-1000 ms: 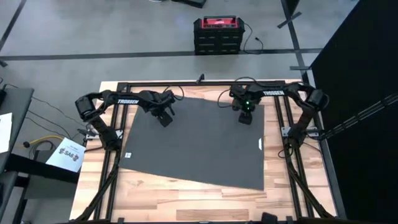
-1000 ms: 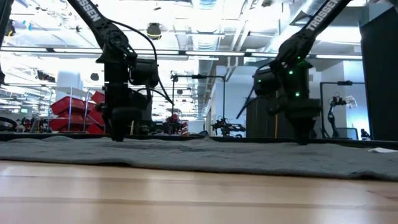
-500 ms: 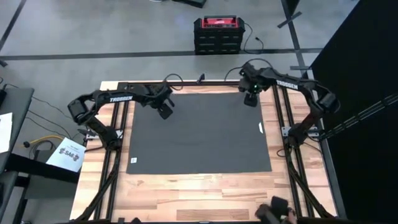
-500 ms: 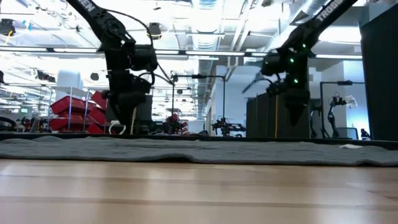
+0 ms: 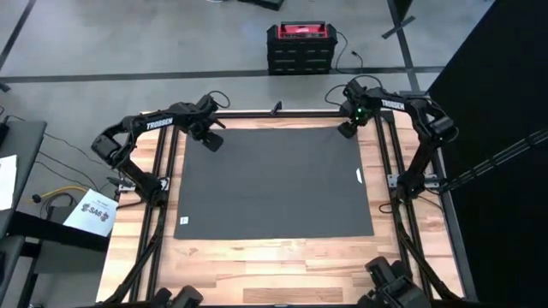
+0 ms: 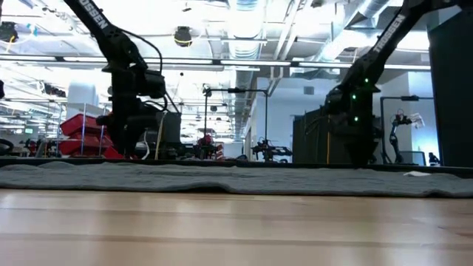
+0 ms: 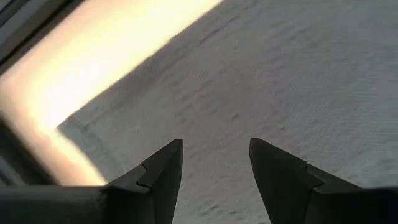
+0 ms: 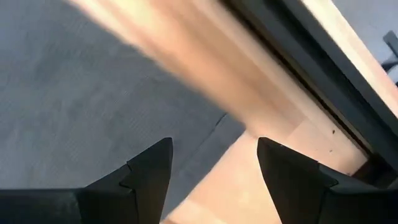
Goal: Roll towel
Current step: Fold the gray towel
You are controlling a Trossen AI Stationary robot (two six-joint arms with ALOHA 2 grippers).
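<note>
On the table (image 5: 274,257) the towel (image 5: 274,184) now lies flat and squared to the frame; a second ago it sat skewed, one corner swung toward the near edge, so the straightening step looks done. Both arms have since moved outward along the far edge: left gripper (image 5: 211,141) sits over the towel's far-left corner, right gripper (image 5: 348,129) over the far-right corner. Wrist views show each pair of fingers spread apart with nothing between them, cloth edge and bare wood below: left (image 7: 214,177), right (image 8: 214,180). Low view: cloth flat, only small ripples. My read: they're lined up to pinch the far corners and start the roll; no roll yet.
</note>
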